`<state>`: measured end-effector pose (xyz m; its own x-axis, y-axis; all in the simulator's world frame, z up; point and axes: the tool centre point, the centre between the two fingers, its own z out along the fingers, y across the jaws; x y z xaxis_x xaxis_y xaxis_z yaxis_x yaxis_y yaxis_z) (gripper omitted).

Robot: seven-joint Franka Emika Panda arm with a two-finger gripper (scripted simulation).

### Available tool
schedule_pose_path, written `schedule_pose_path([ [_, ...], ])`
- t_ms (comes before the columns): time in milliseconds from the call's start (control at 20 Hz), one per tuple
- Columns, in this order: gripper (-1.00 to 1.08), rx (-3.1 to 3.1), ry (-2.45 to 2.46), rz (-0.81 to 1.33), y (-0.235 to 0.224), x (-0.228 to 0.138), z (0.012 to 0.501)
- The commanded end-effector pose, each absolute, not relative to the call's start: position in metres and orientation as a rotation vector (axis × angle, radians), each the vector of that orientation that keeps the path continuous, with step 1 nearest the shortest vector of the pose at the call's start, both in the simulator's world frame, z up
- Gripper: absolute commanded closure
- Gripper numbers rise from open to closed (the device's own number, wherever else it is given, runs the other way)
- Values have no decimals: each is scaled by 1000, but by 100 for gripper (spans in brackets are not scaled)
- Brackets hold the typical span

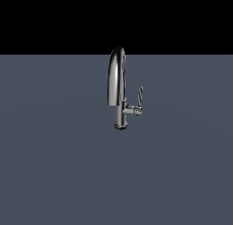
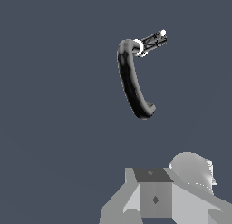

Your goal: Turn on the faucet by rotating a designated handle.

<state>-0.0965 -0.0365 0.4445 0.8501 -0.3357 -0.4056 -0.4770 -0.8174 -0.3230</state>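
Pincer [image 2: 156, 198] partly visible in wrist view, grey housing only; fingertips out of sight, spread or pressed together cannot tell. Well apart from faucet [image 1: 117, 83], upright on grey desk [image 1: 54, 165]. Handle [image 1: 140, 96] on stub toward exterior view's right, lever tilted up.

Faucet [image 2: 132, 82] with handle [image 2: 154, 40] well beyond the hand [image 2: 156, 198].

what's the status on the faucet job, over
End effector partly visible in wrist view. Faucet upright, handle untouched on the exterior view's right. Nothing in the way.
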Motion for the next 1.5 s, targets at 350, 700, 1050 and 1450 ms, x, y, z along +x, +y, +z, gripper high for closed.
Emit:
schedule_pose_path([
  [350, 108, -2352, 780, 627, -56, -48, 406],
  [700, 108, -2132, 905, 742, -73, -16, 367],
  [1050, 108, -1872, 1027, 855, -88, 11, 318],
  [1450, 108, -1537, 1152, 973, -99, 32, 251],
])
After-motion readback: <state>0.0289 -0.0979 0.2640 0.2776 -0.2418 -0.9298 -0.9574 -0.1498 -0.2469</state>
